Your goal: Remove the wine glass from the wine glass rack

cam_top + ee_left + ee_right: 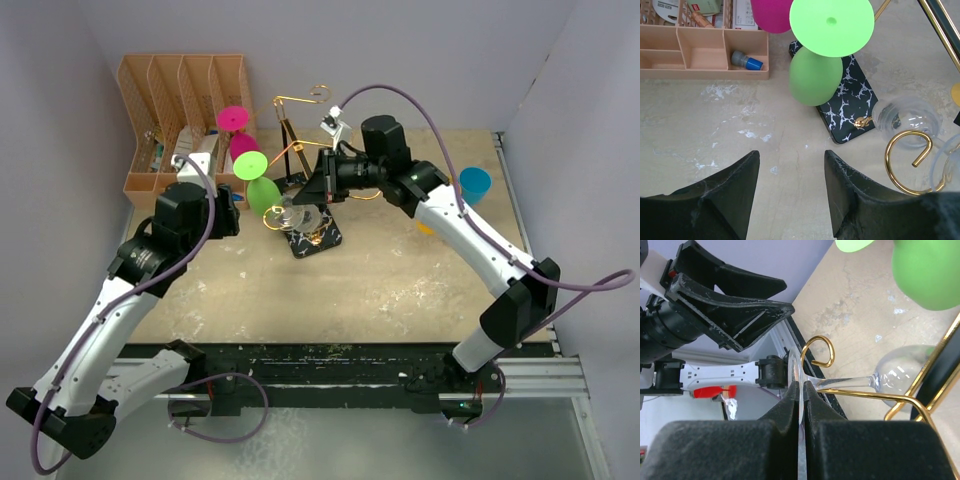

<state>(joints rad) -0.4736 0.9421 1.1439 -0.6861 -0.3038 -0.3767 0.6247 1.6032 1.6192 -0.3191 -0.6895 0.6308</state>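
While my right tool (800,386) is pinching the foot of the clear wine glass (900,367) hanging on the wine glass rack (865,396), I am holding the left tool (791,175) open to the left of the rack, well above its base.

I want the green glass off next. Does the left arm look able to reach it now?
Probably yes: the left gripper is open and faces the green glass with nothing between; the right gripper holds the clear glass to one side.

Glossy gold-wire wine glass rack (888,160); clear wine glass (902,367); matt black right pincer (800,386)
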